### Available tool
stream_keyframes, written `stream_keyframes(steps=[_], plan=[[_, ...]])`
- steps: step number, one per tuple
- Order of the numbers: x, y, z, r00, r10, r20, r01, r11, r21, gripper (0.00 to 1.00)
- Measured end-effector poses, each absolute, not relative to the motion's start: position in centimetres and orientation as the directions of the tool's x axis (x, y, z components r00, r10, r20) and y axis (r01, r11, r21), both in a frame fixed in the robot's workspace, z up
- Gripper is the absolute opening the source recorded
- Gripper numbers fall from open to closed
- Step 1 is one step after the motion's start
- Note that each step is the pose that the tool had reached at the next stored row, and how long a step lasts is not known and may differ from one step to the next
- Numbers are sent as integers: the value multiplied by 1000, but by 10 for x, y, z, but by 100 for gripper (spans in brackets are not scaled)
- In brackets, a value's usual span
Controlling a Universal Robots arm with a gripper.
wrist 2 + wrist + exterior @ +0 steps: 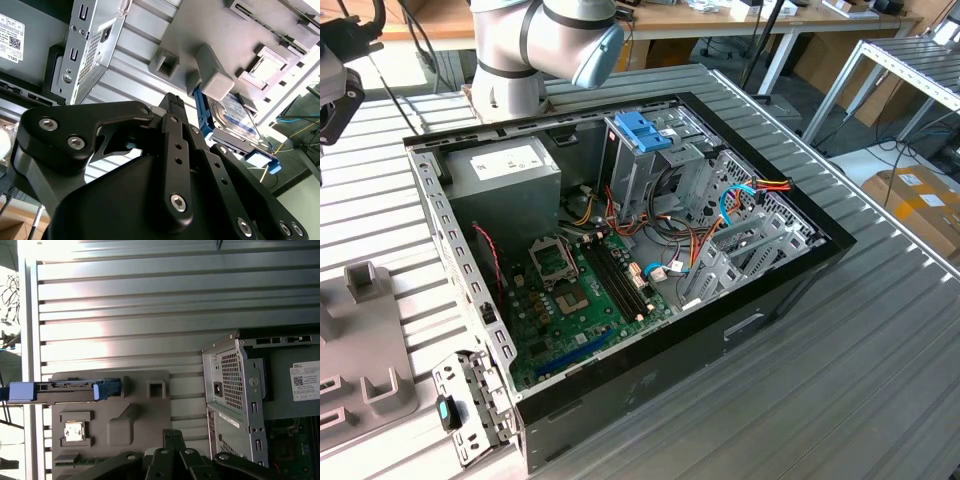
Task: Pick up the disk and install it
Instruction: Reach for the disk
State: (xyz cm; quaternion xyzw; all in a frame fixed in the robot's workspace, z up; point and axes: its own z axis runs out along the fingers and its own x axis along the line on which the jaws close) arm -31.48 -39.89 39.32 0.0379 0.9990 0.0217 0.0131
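Exterior view: open computer case point(740, 330), grey holder point(365, 330) at the exterior view's left. Second wrist view: gripper point(172, 100) jaws pressed together, empty, near the disk point(234, 116), which stands on edge in the holder. First wrist view: disk edge-on, apart from gripper. Best bet: spread jaws, square up, grip mid-length.

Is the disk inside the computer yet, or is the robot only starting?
Only starting. Nothing looks done: the disk sits in its grey holder, outside the computer. In hand: nothing. The gripper is shut and empty, near the holder. Left: picking the disk up and installing it.
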Motion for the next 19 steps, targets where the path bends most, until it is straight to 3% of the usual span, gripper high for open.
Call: stream_keyframes(steps=[19], plan=[[-321,-399,393,-997,76,-24,75,996,44,11]])
